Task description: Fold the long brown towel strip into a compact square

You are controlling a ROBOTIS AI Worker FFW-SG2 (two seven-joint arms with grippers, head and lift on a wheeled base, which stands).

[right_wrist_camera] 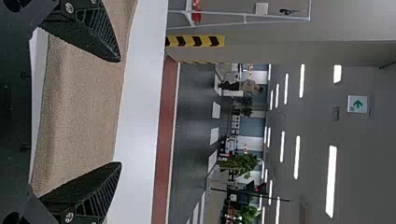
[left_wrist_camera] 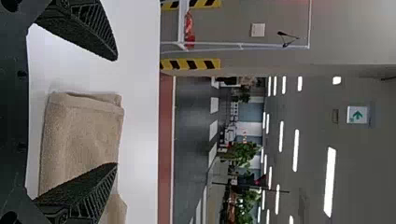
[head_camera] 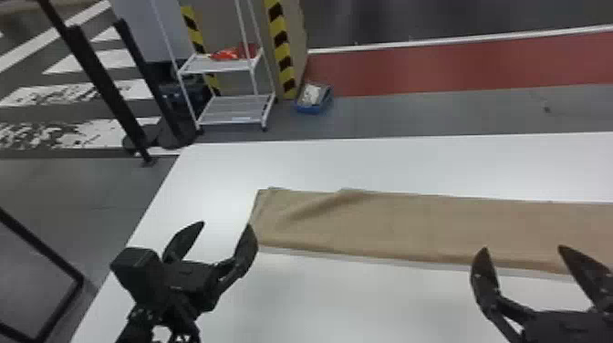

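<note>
Towel position: the brown towel strip (head_camera: 410,223) lay flat and lengthwise across the white table (head_camera: 319,159), from its left end out to the head view's right edge.
Towel condition: long and unfolded along its length; creases were noted at the left end, with a soft ridge running toward the far edge.
Left claw: the left gripper (head_camera: 226,224) was found with its fingers spread apart, nothing clamped between them.
Towel relative to left claw: the strip's left end lay just beyond the fingertips and toward the robot's right, the inner fingertip by the near left corner. Contact could not be determined.
Right claw: the right gripper (head_camera: 523,248) had its fingers well parted, with no cloth pinched.
Towel relative to right claw: the strip ran crosswise in front of the opening, both tips overlapping its near edge in the head view. Whether they touched the cloth could not be told.
Surroundings: a white rack (head_camera: 237,109) holding a red item (head_camera: 225,54) stood past the table, a blue box (head_camera: 314,109) beside it on the floor.
</note>
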